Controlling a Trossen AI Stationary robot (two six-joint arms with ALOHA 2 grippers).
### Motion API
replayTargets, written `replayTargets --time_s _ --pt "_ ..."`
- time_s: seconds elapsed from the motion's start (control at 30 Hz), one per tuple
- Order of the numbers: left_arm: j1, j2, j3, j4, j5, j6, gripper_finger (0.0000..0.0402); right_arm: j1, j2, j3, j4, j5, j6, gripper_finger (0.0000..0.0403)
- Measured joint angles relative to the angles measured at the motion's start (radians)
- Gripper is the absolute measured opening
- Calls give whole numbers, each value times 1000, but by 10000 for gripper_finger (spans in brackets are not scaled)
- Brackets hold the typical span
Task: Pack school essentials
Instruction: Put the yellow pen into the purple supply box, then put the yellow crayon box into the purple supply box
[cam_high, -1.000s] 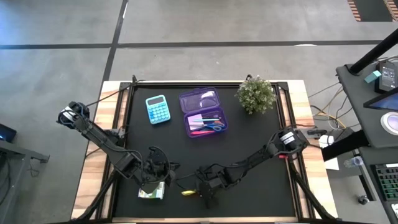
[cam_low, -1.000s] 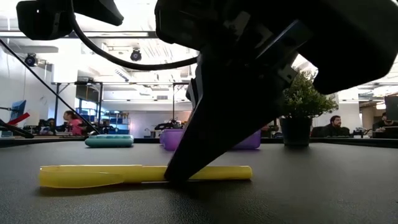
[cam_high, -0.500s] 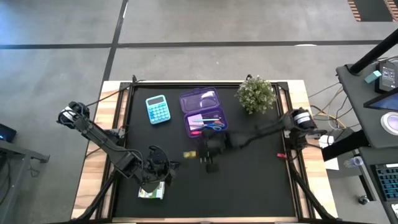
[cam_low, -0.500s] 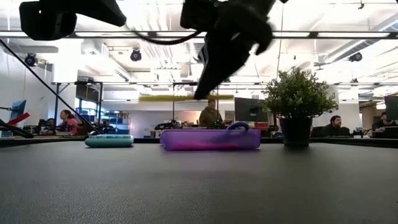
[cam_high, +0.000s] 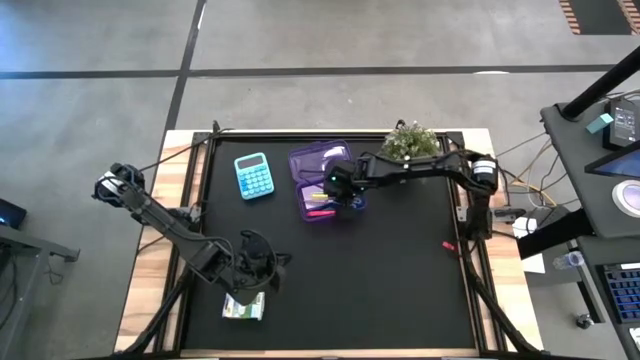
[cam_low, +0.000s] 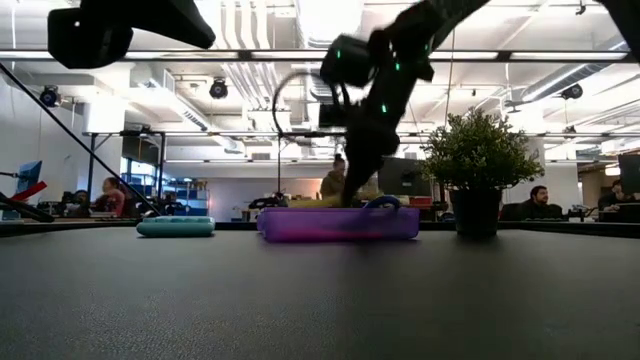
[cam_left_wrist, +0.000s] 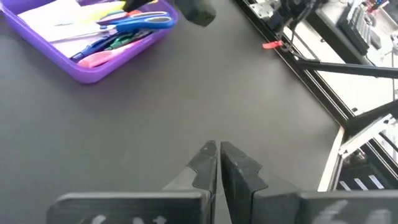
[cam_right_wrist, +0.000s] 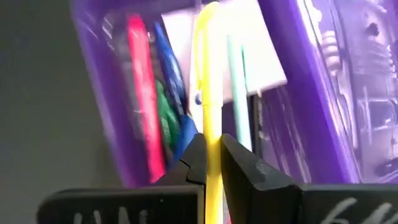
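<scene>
Black mat (cam_high: 400, 260) bears purple case (cam_high: 312, 206); right gripper (cam_right_wrist: 211, 163) pinches yellow pen (cam_right_wrist: 208, 74), seemingly above it

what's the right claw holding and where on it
The right claw grips the yellow pen near its middle, over the purple case.

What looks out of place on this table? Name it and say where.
A small green-and-white packet lies alone at the near edge of the table, beside the shut left tool, far from the purple case where the right tool carries the yellow pen. A small red piece sits by the right rail.
</scene>
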Motion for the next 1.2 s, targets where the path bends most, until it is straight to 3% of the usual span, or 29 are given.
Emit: replayTargets --time_s 0.27,0.57,0.7,0.87,0.93,1.1,1.2 --pt "13 10 -1 -9 44 -48 19 -64 19 -42 56 0 -16 72" --pt "13 10 -1 -35 187 -49 124 -84 5 -10 23 0 -13 164" --pt "35 9 -1 -178 191 -146 149 -83 -8 24 40 0 -25 180" --pt "135 4 -1 -431 173 -386 150 -84 -8 57 61 -1 0 179" --pt "165 4 -1 -440 202 -398 150 -84 -8 66 34 -45 12 178" --pt "168 5 -1 -295 409 -249 150 -60 -9 67 33 -326 120 181" --pt "132 5 9 -209 453 -179 150 -16 -10 67 38 -348 152 182"
